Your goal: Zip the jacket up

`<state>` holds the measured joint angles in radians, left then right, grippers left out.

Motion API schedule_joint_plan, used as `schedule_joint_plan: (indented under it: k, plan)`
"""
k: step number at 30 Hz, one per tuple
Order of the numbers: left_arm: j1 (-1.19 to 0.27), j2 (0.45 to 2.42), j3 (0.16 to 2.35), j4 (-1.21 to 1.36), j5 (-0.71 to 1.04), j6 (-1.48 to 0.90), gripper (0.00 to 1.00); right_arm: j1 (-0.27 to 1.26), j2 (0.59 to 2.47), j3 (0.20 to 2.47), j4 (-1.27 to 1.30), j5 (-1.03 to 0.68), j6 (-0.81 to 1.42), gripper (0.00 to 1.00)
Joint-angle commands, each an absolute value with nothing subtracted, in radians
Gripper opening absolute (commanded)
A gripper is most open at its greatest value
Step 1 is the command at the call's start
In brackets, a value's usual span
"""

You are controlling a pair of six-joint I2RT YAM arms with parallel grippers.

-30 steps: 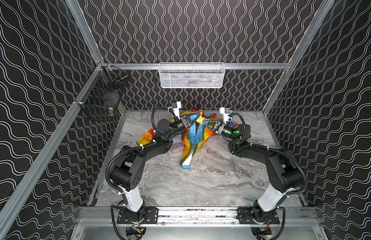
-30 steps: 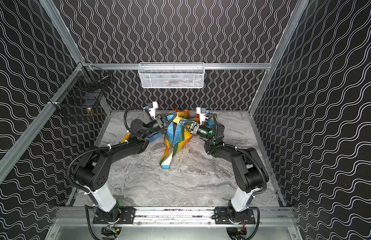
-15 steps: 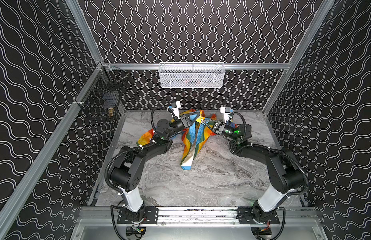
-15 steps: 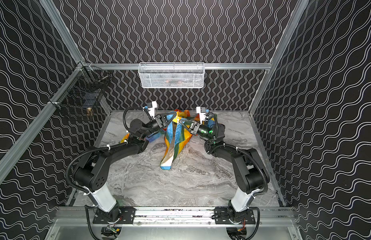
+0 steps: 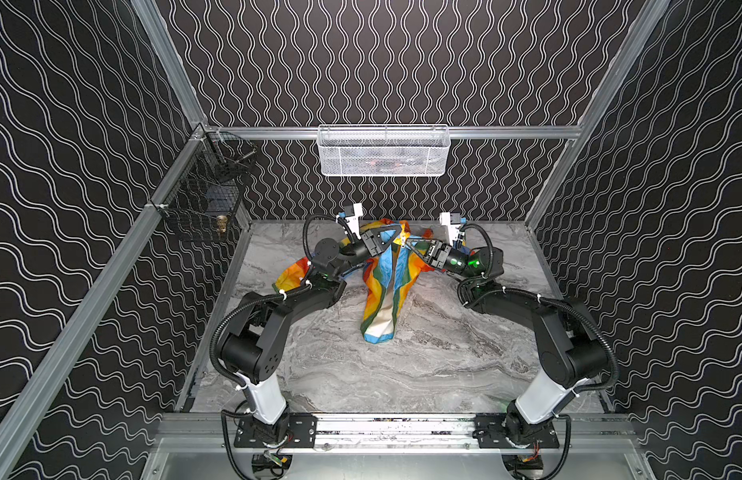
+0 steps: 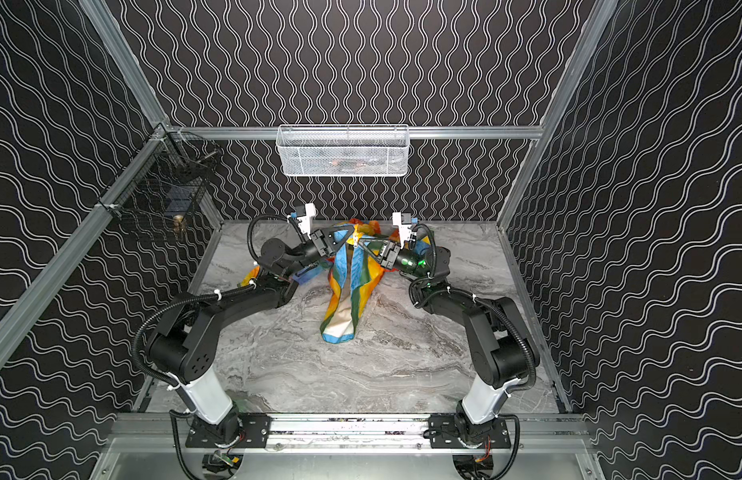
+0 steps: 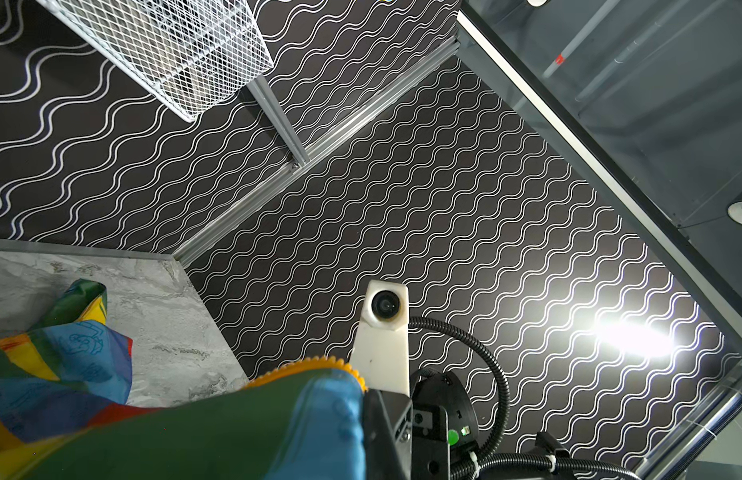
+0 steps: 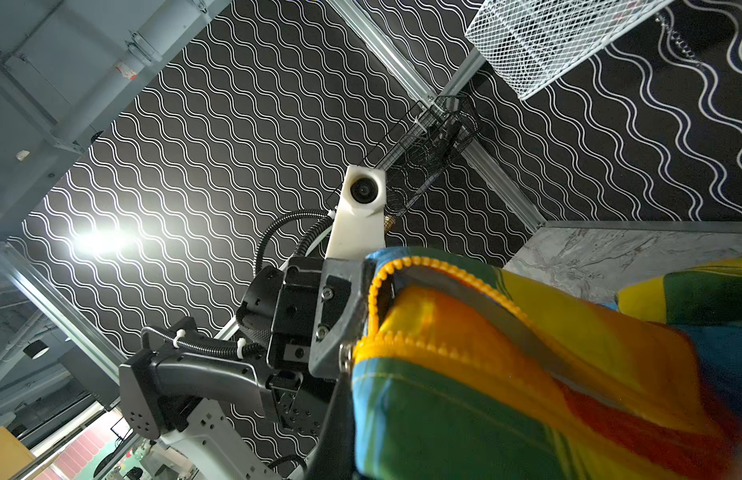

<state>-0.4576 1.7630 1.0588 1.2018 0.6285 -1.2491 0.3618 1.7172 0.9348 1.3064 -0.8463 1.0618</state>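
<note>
Rainbow-striped jacket (image 5: pixel 382 303) held up over the far worktop (image 5: pixel 444 365); left jaws and right jaws each clamped on its top edge, hem resting nearer.

Left hand (image 5: pixel 398 239), right hand (image 5: pixel 408 242): clamped, raised.

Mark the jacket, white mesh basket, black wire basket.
jacket (image 5: pixel 384 307), in a top view, lower striped panel.
white mesh basket (image 5: pixel 384 160), in a top view, front wall.
black wire basket (image 5: pixel 199 203), in a top view, side mesh.

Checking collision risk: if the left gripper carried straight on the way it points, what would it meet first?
Likely the right gripper, facing it tip to tip over the jacket edge both hold; their depth offset is unclear.
</note>
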Motion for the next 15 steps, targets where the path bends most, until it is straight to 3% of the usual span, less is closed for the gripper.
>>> schedule_joint_plan:
  k: [1,15]
  plan:
    - [-0.46,1.752,1.062,1.231,0.644,-1.237,0.0,0.362,1.713,0.942,1.353,-0.832,1.062,0.0]
    - [-0.46,1.729,1.051,1.237,0.608,-1.225,0.0,0.361,1.71,0.942,1.352,-0.828,1.063,0.0]
